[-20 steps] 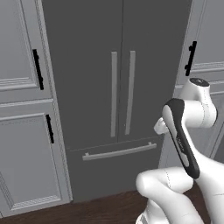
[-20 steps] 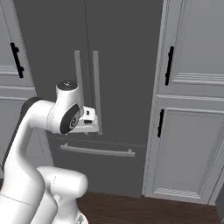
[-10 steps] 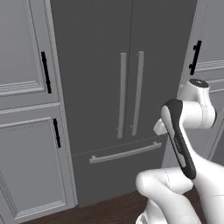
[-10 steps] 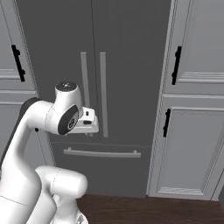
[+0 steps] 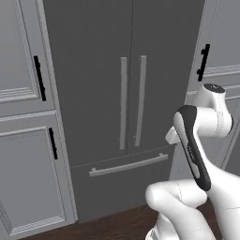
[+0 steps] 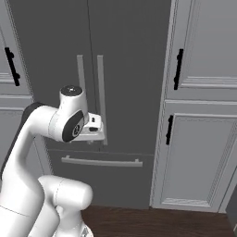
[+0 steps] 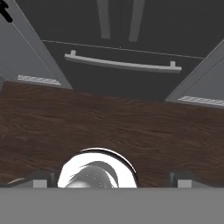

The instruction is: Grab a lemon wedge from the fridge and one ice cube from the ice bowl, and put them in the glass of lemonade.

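Fridge (image 5: 123,108) doors are both shut, the tall dark grey front facing the robot, with two long pale bar handles (image 5: 131,101) standing side by side at the seam between the doors and a horizontal drawer handle (image 5: 128,165) across the lower drawer below them. To either side of the fridge stand panelled grey cabinets (image 6: 203,106) with short black handles (image 6: 177,69). The white arm (image 5: 201,140) is folded in front of the fridge, its elbow raised to about the height of the lower ends of the door handles; seen from the right base camera its wrist sits just before those handles, apart from them. The gripper (image 7: 111,177) points down at the dark wood floor (image 7: 109,127) in front of the fridge, its fingertips (image 7: 41,177) spread wide at the two bottom corners of the hand camera picture, with nothing between them. In that same picture the drawer handle runs across the top and a rounded shiny white shape sits low in the middle. The lemon wedge, the ice bowl and the glass cannot be made out from here.
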Tool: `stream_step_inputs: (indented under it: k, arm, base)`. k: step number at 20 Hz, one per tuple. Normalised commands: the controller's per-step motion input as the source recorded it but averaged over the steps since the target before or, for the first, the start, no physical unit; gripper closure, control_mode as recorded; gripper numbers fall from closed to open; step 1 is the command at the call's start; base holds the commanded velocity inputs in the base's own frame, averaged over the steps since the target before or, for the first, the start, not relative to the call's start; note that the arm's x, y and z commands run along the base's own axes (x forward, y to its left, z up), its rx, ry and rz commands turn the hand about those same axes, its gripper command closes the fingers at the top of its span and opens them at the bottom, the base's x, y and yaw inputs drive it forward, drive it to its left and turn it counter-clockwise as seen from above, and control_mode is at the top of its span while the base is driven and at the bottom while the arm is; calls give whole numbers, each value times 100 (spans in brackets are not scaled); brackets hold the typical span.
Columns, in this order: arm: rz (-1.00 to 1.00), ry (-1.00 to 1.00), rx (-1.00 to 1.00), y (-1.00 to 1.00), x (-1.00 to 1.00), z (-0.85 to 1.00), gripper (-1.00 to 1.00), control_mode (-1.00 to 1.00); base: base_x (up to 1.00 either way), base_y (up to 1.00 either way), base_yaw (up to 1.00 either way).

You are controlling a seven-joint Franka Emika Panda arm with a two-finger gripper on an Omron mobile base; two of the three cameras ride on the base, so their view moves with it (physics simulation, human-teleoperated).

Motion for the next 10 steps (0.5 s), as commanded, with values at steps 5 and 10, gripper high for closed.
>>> stream_step_inputs:
  k: [5,10]
  arm:
    - [0,0,0,0,0,0,-100,100]
    - [0,0,0,0,0,0,-100,100]
  base:
    - [-17,-26,5]
    - [-45,-15,7]
